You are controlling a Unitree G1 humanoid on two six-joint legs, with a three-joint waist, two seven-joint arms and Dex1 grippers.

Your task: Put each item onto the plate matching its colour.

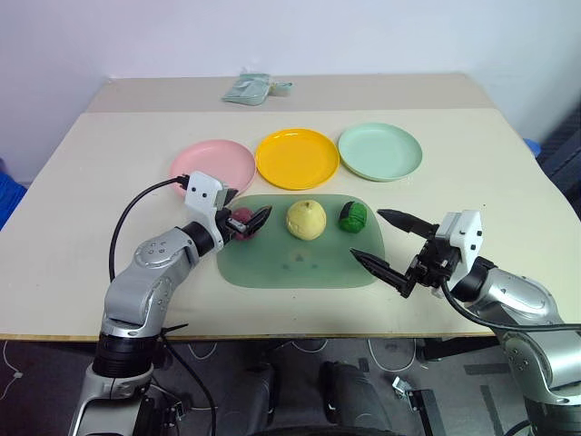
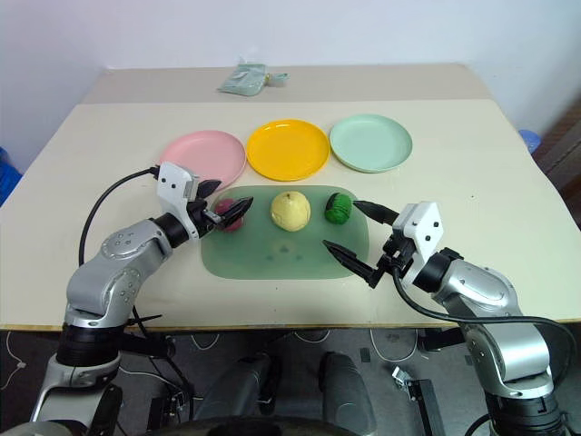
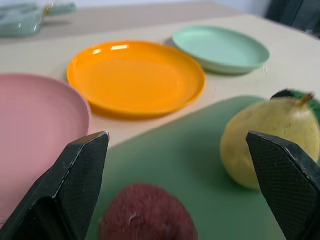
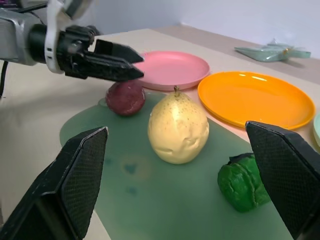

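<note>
Pink plate (image 1: 212,163), yellow plate (image 1: 297,157) and mint plate (image 1: 380,150) sit bare toward the counter's (image 1: 82,236) far edge. Nearer, the mat (image 1: 295,263) carries red fruit (image 1: 240,222), pear (image 1: 306,219) and green item (image 1: 354,217). Left claw (image 1: 243,216) spread above the red fruit; right claw (image 1: 386,243) spread, holding nothing.

Surface (image 1: 109,182): pale beige top, with a second, darker section butted along its far edge.
Cutting mat (image 1: 300,263): translucent green, rounded corners, lying flat near the front edge (a few dark spots at its middle).
Pouch (image 1: 247,88): pale green packet, on the far section near the far edge.
</note>
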